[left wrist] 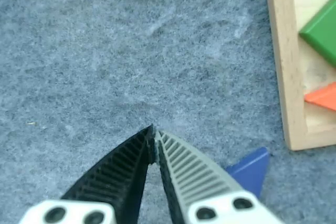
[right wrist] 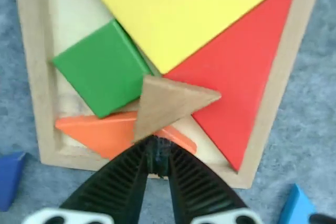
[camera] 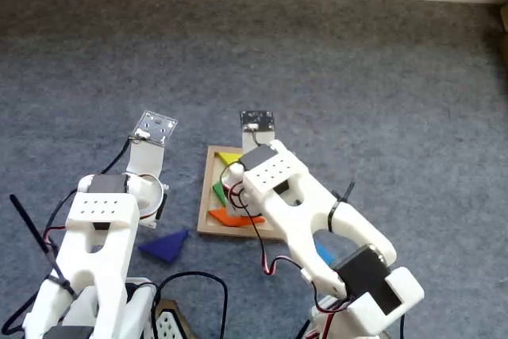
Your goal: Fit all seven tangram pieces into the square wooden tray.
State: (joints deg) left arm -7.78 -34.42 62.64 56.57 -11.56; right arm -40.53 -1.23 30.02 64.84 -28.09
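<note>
**Over the tray (right wrist: 29,77), a tan triangle (right wrist: 168,103) in the right pincer (right wrist: 156,153)**

Grey, felt-like carpet with a short nap covers the counter (camera: 357,77). Two white plastic arms stand at its near edge. The left arm (camera: 95,228) is over bare carpet to the left of the tray, and the right arm (camera: 302,204) is stretched above it.

The one tray is square, of pale wood with a raised rim, and lies near the middle of the counter. Seven flat pieces can be counted. Four lie inside the tray:
- A large yellow triangle (right wrist: 178,9) fills the far part.
- A large red triangle (right wrist: 247,87) lies along the right rim, edge to edge with the yellow one.
- A green square (right wrist: 100,69) sits tilted at the left.
- An orange parallelogram (right wrist: 100,132) lies along the near rim.

The fifth piece is the small tan triangle, the colour of bare wood. It is clenched by one corner between the ribbed black fingers of the right pincer and overlaps the green, orange and red pieces.

Two pieces lie outside on the carpet. A dark blue triangle (left wrist: 251,167) is just left of the tray's near left corner. A light blue piece (right wrist: 295,205) is off the near right corner, and its shape cannot be told.

The left pincer (left wrist: 154,137) has one black and one pale ribbed finger. It is clenched tip to tip on nothing, near the dark blue triangle.
</note>
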